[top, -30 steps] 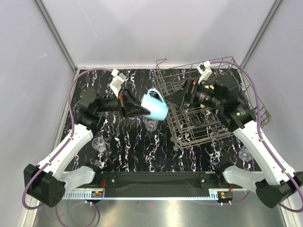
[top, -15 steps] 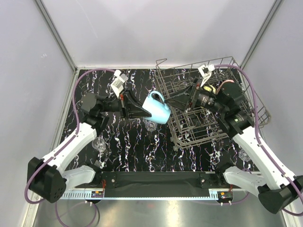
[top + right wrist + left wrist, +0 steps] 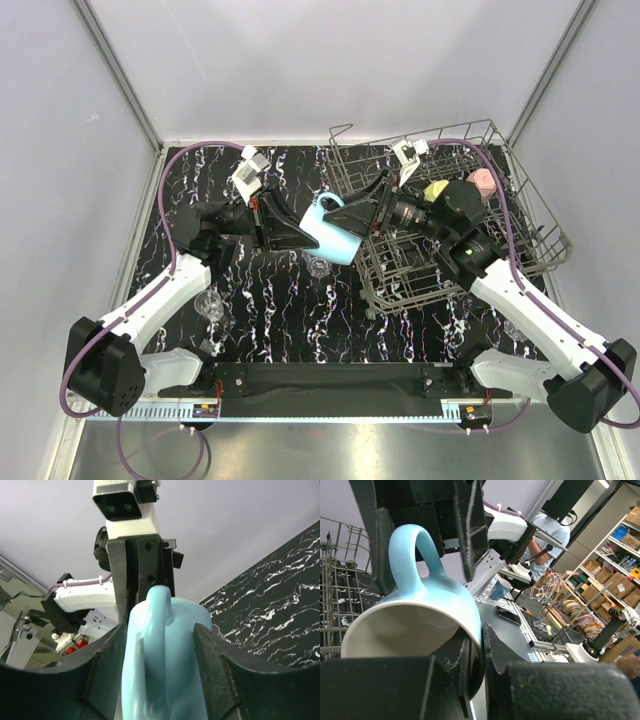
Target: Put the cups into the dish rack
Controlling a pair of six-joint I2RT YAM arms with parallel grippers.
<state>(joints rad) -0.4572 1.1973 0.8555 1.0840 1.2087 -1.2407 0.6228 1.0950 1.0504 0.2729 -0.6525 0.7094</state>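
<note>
Top view: light blue mug point(image 3: 332, 230) aloft over the black marbled table point(image 3: 270, 300), between the two arms and just left of the dish rack point(image 3: 420, 290), outside its wires. Left gripper point(image 3: 303, 233) closed on the mug's rim, one finger inside the white interior and the other outside against the blue wall. Left wrist view: mug on its side, mouth toward the camera, handle uppermost, rim pinched at the lower right between the two black fingers. Right gripper point(image 3: 347, 214) extended across the near left part of the rack and meeting the mug from the right. Its fingers point(image 3: 107, 670) partly open and set on either side of the mug handle. Right wrist view: handle edge-on between the two fingers, both close against the blue wall, actual pressure on it not resolvable. Inside the rack, toward its far right: pale yellow mug point(image 3: 437, 190) and pink mug point(image 3: 483, 180), side by side. On the table: one clear glass point(image 3: 318, 265) directly below the held mug, a second clear glass point(image 3: 210, 305) just beside the left arm's white forearm, and a third clear glass point(image 3: 516, 325) beside the right arm, near the rack's near right corner. Grey rack wires also at the left edge of the left wrist view, behind the mug.
</note>
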